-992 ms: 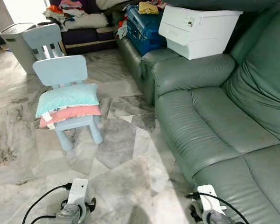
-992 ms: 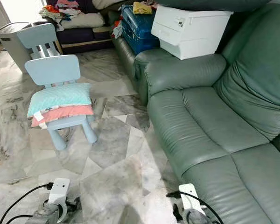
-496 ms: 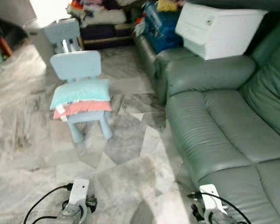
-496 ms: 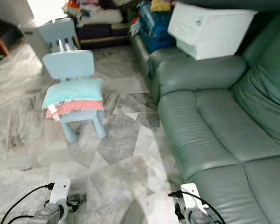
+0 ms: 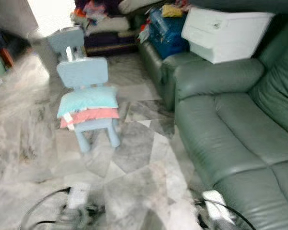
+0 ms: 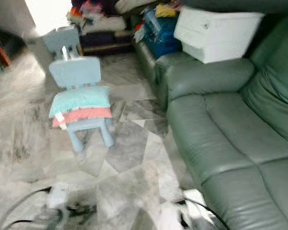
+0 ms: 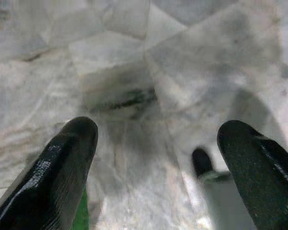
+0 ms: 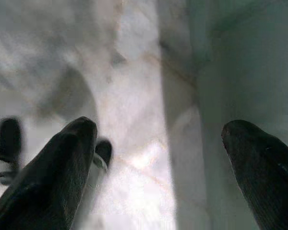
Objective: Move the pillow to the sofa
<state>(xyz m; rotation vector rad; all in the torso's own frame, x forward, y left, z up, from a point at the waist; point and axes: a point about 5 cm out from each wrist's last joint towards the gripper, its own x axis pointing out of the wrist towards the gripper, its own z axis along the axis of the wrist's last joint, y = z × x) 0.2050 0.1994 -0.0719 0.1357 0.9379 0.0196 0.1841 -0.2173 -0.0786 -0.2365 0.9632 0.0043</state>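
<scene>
A mint-green pillow [image 5: 88, 99] lies on the seat of a small pale-blue child's chair [image 5: 83, 73], stacked on top of a pink pillow [image 5: 91, 115]. The chair stands on the marble floor [image 5: 134, 158], out ahead and to the robot's left. A second pale-blue chair [image 5: 67, 40] stands further back behind it. The green leather sofa [image 5: 230, 139] runs along the right side, its seat cushions bare. A white storage box [image 5: 225, 28] rests on the sofa's arm, with a blue case [image 5: 165, 31] and heaped clothes beyond it.

Both arms hang low at the bottom edge of the head views, blurred, well apart from the chair and the pillows. In the left wrist view the left claw [image 7: 156, 143] is spread wide, its two black fingers [image 7: 57, 167] framing nothing but marble floor below. In the right wrist view the right claw [image 8: 158, 143] is likewise spread wide, holding nothing, with one black finger [image 8: 57, 163] over the floor and the other beside the sofa's green base [image 8: 240, 72]. The mint pillow sits ahead of the left claw and across the floor from the right claw, touched by neither.
</scene>
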